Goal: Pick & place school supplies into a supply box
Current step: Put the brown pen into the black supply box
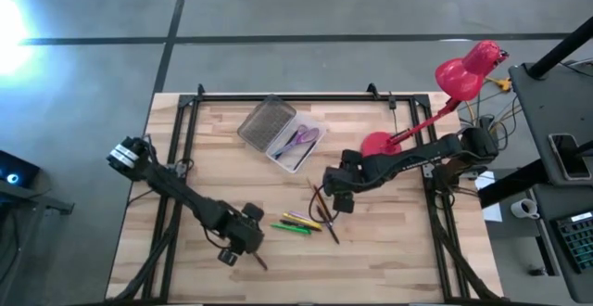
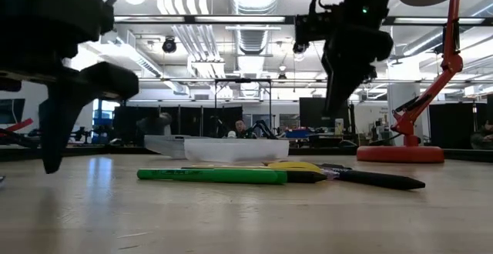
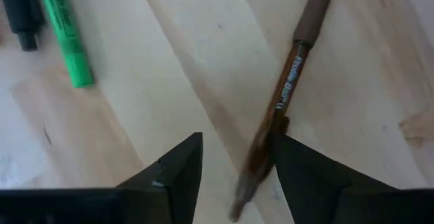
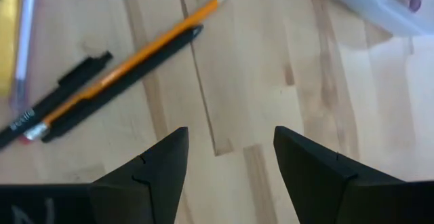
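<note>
Two grippers: our left gripper [image 3: 234,166] hangs fingers apart over a brown pen [image 3: 288,95]; our right gripper [image 4: 230,159], fingers apart, hovers near a pencil [image 4: 129,61].

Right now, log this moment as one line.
left gripper: open around brown pen | right gripper: open, empty | scissors in supply box

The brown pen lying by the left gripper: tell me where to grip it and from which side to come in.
Grip the brown plastic pen on its slim barrel, just below the thicker cap, coming straight down from above. It lies flat on the wooden table with bare wood on both sides, so the open left gripper can probably straddle it, fingers across its length. The green marker lies well clear.
</note>
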